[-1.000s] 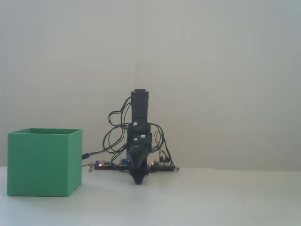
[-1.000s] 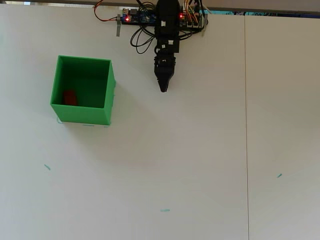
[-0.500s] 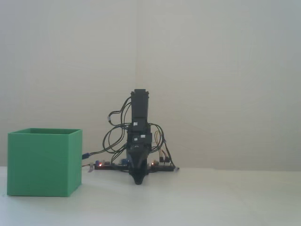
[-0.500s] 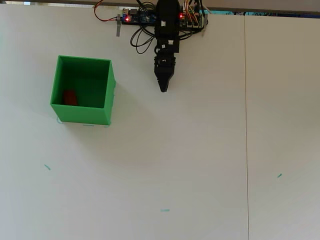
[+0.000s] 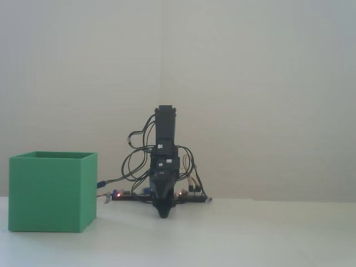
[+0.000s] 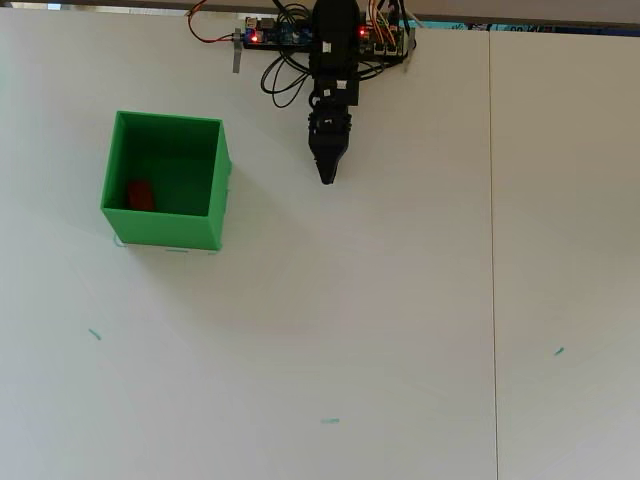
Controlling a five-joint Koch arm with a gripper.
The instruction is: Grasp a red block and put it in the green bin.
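The red block lies on the floor of the green bin, near its front left corner in the overhead view. In the fixed view the green bin stands at the left and its walls hide the block. My gripper points down at the table near the arm's base, well to the right of the bin, jaws together and nothing held. The fixed view shows the gripper with its tip close to the table.
The arm's base board with red lights and looped wires sits at the table's far edge. A seam runs down the white table on the right. Small teal marks dot the near part.
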